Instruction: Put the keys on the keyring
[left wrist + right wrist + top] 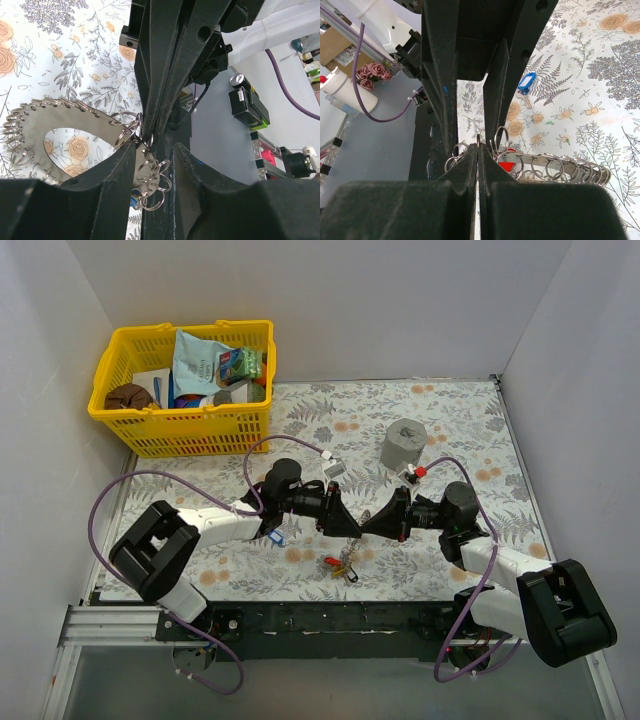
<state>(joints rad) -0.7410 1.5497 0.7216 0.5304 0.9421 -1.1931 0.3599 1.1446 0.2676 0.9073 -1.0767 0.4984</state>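
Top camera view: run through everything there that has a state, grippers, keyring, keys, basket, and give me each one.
Right gripper: shut, pinching the keyring.
Left gripper: open, fingers straddling the keyring's end.
Blue key: loose on the table, off the keyring.
Red, yellow and black keys: on the keyring, clustered.
Basket: upright, filled with packets.
Grey cylinder: standing upright.

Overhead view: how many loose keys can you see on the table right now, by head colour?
Blue key: 1
Red key: 0
Yellow key: 0
Black key: 0
Total: 1
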